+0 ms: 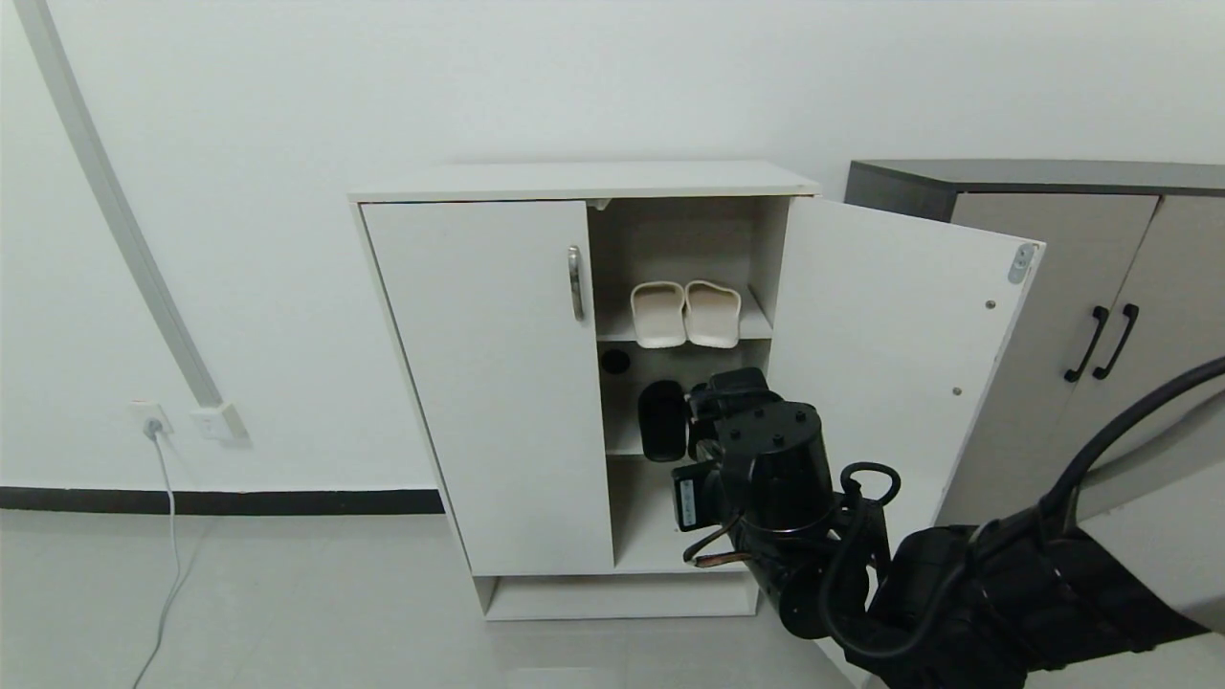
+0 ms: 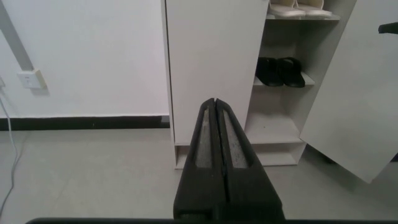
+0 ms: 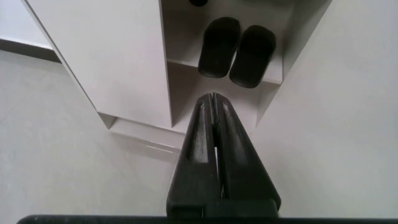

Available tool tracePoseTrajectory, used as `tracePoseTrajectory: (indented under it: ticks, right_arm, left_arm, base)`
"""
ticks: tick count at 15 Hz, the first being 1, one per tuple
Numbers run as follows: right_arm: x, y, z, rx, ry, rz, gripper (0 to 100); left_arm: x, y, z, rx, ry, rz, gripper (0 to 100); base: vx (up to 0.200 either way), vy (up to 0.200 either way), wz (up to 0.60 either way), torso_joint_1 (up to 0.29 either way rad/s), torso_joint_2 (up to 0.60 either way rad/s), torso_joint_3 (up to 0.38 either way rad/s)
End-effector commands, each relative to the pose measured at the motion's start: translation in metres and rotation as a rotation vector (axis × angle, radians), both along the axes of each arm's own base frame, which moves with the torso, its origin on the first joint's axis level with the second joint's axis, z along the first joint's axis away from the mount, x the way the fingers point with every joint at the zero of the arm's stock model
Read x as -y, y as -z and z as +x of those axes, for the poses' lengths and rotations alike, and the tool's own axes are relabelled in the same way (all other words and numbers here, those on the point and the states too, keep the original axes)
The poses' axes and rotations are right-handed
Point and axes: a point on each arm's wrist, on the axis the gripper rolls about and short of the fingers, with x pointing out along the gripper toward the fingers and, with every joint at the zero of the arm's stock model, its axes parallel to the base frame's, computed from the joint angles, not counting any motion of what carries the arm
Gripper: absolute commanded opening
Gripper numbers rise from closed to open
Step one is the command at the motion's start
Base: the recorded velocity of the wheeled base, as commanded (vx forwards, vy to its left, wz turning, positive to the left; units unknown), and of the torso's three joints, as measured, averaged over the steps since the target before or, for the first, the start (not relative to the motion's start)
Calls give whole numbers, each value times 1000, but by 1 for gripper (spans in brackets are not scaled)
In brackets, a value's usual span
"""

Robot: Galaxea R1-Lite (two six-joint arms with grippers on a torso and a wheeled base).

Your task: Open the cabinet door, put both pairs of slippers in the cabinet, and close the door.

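Two rounded pairs: cream slippers (image 1: 685, 314) above black slippers (image 3: 237, 48); left end effector (image 2: 214, 102), right end effector (image 3: 213, 97) closed.

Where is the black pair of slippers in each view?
Head view: black slippers on the middle shelf, below the white pair.
Left wrist view: black slippers on that shelf, beside the open door.
Right wrist view: black slippers side by side on that shelf.
Shared landmark: the closed left door.

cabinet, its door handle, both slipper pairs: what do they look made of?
White two-door cabinet: likely laminated board, matt. Curved silver door handle: metal, it glints. Cream slippers, black slippers: probably moulded foam or rubber, smooth, seamless.
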Motion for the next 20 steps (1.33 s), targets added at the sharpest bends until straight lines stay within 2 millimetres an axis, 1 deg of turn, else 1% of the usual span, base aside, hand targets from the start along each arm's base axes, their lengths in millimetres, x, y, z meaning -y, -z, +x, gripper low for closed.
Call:
tracePoseTrajectory:
  ticks: [1,6,9,14,20]
  right_arm:
    - [0,1,0,-1,0,-3,0]
    - [1,1,0,3,1,1,0]
    - [-1,8,2,-4,1,-17,0]
    - [-1,6,2,7,1,-4,0]
    - [-1,8,3,4,3,-9,0]
  left_arm:
    - [0,0,0,-1,0,0,0]
    - [0,0,0,1,-1,6,0]
    - [0,0,0,1,-3,6,0]
    - [0,0,0,-1,-1,6,0]
    - [0,0,0,1,-1,6,0]
  base:
    - [0,0,0,0,0,0]
    - [0,0,0,5,-37,-35]
    - [0,0,0,54,-356,-302]
    - [0,0,0,107,-441,-338]
    - [0,0,0,155,-469,-325]
